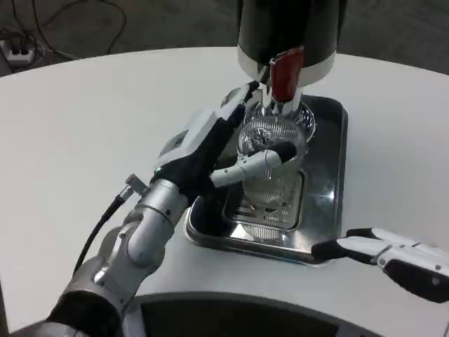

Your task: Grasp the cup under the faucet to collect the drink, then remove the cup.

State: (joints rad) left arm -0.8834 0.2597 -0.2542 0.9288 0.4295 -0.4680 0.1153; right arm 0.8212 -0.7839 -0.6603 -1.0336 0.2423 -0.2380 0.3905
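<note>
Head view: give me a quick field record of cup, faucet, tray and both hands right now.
cup: clear glass, upright on the tray, directly under the faucet
faucet: red lever on a black dispenser; whether drink is flowing cannot be told
tray: metal, on the white table
left hand: letting go of the cup, fingers opening
right hand: above the table by the tray's near right corner, holding nothing

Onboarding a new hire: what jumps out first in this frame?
The left robot hand opening around a clear glass cup in mid-frame, right under the dispenser's red tap lever. Next, the shiny metal drip tray they sit over on the white table. The right robot hand hangs at the lower right, near the tray's corner.
</note>
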